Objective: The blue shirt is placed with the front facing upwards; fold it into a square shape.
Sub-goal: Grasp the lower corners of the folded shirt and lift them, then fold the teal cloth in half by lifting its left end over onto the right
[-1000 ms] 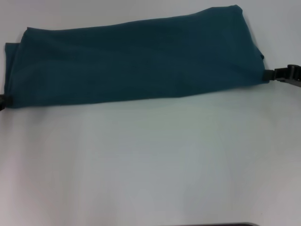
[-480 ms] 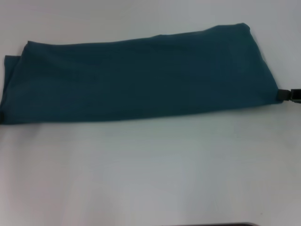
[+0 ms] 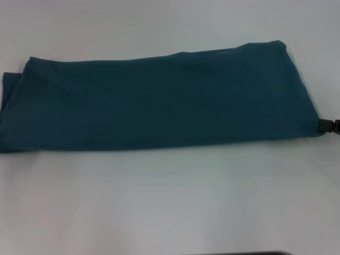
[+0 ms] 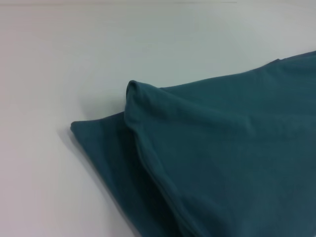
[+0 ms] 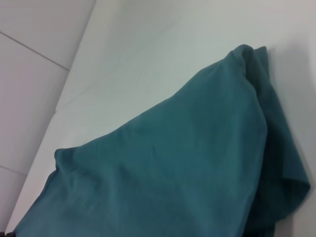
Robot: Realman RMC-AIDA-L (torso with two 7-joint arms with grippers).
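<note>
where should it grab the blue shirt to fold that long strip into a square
Probably the two near corners of the blue shirt: it lies as a long band. The right hand is already at the right near corner; come in from each end.

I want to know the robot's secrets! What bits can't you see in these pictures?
- Dark teal-blue cotton shirt: its front is folded under in every view; only plain cloth shows.
- Shirt's left end: cut off by the head view's edge.
- Right gripper: only a small dark tip at the shirt's right corner, head view; the edge cuts off the rest.
- Left gripper: only a tiny dark tip at the right wrist view's bottom left corner.
</note>
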